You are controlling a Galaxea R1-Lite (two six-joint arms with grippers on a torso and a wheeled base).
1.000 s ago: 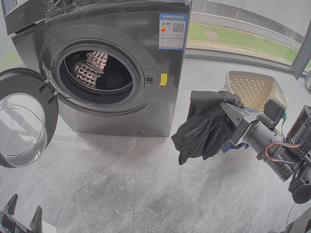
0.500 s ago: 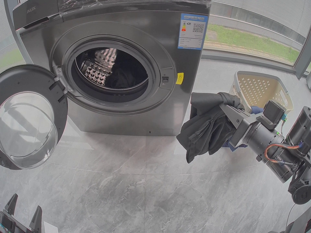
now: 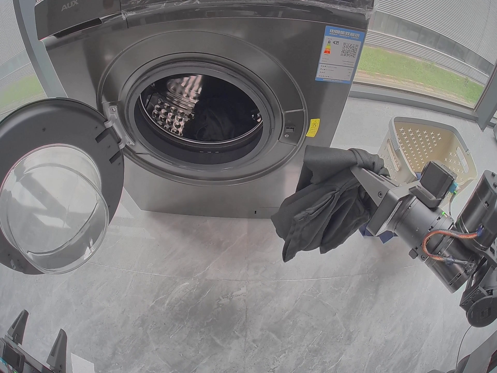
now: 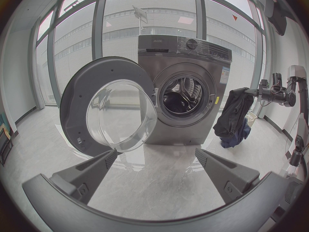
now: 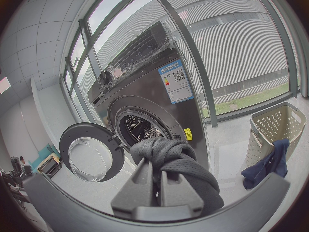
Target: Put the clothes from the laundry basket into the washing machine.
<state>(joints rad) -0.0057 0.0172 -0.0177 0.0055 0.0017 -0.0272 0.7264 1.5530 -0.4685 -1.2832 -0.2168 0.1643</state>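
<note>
Right tool [image 3: 362,174] clamped tight on bunched top of dark garment [image 3: 321,208], rest hanging loose, just off front right corner of washing machine [image 3: 290,79]. Drum opening [image 3: 202,112] lay to robot's left and farther forward of tool, door [image 3: 52,182] swung aside, dark clothes [image 3: 222,120] already inside. Laundry basket [image 3: 429,141] sat behind tool, blue garment [image 5: 267,168] slumped against its wall. Left tool [image 4: 155,152] spread wide, empty, low, well apart.

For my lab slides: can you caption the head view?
Right gripper, shut on a dark garment, beside the open washing machine; laundry basket beyond.
</note>
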